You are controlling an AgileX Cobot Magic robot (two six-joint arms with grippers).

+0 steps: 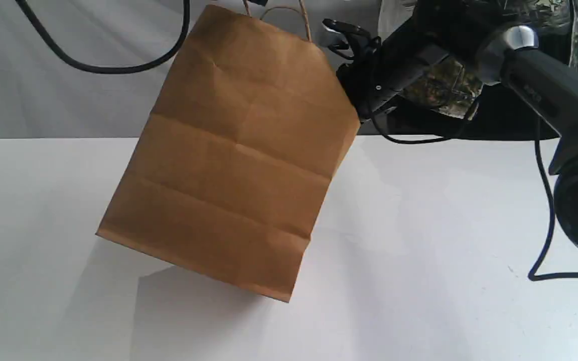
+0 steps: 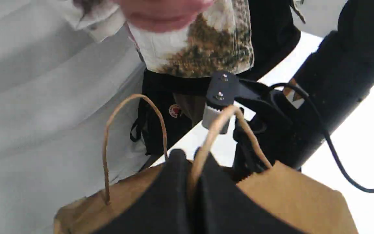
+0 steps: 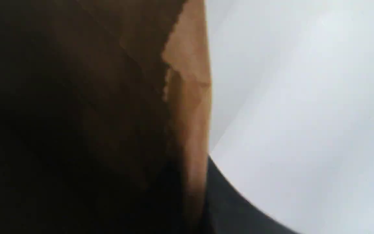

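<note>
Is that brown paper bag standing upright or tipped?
Tipped. The paper bag leans sideways, bottom edge slanted, not flat on the table; the left end effector grips one handle.

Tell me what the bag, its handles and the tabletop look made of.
Bag: brown kraft paper, matte, judging by its sharp fold creases and sawtooth rim. Handles: likely twisted paper cord, same tan, stiff enough to hold their loops. Tabletop: smooth white with a faint sheen; laminate or painted board, cannot tell which.

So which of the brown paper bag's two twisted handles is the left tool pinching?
The twisted paper handle nearer the black right arm: it runs down between the left tool's black fingers. The other loop stands free beside them.
</note>
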